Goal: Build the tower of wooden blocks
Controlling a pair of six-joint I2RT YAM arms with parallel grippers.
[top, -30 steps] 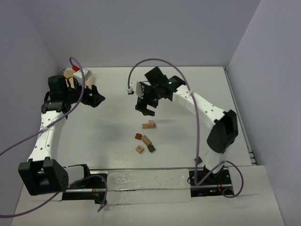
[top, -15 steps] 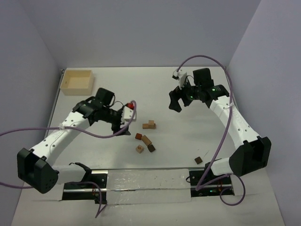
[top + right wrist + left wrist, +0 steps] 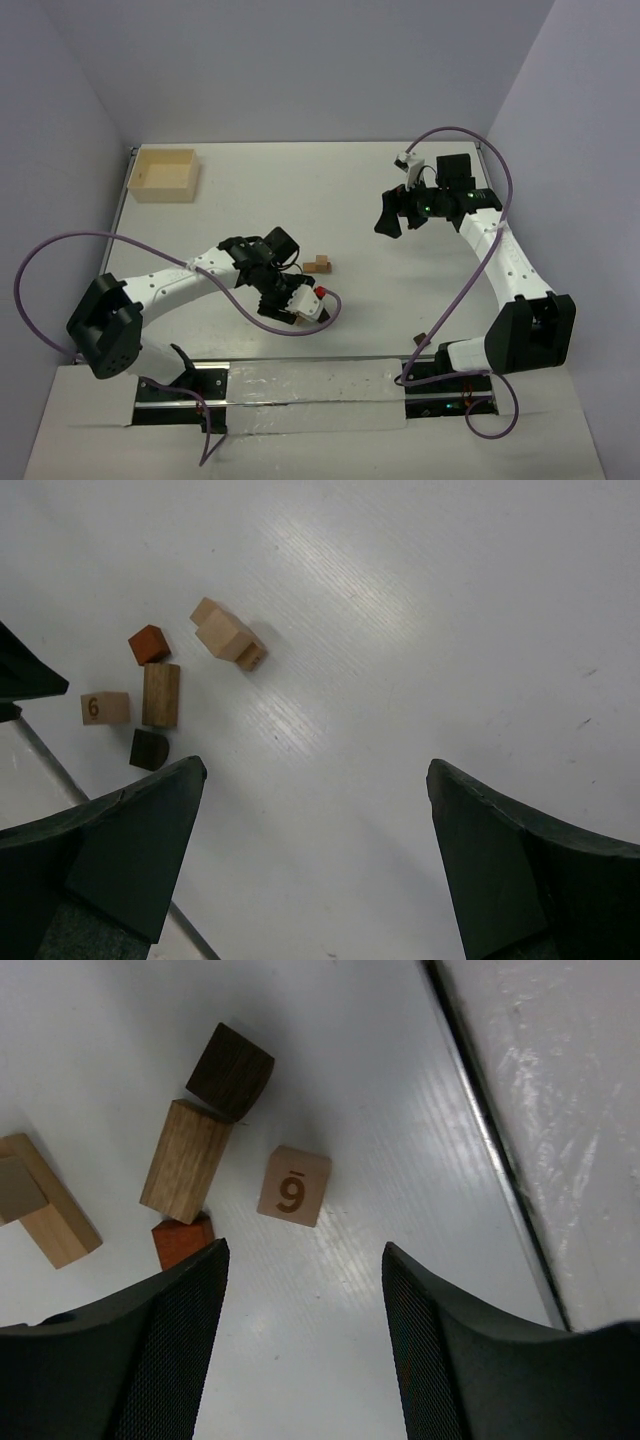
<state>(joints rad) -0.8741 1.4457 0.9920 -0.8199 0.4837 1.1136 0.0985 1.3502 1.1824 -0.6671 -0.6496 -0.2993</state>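
Note:
Several loose wood blocks lie near the table's front middle. The left wrist view shows a dark brown cube [image 3: 230, 1072], a tan bar [image 3: 185, 1155], a tan cube marked 6 [image 3: 294, 1185] and a reddish-brown cube [image 3: 183, 1242]. A low stack of two light tan pieces [image 3: 320, 265] stands just behind them, and it also shows in the right wrist view [image 3: 228, 635]. My left gripper [image 3: 282, 300] hangs open and empty over the loose blocks, hiding them from above. My right gripper [image 3: 390, 215] is open and empty, raised at the back right.
A pale wooden box [image 3: 163, 175] stands at the back left corner. One more dark brown block [image 3: 422, 340] lies near the right arm's base. The table's front edge [image 3: 500, 1160] runs close beside the loose blocks.
My left arm has swung from the back left by the box to the front middle, over the loose blocks. My right arm has drawn back from the centre to the back right.

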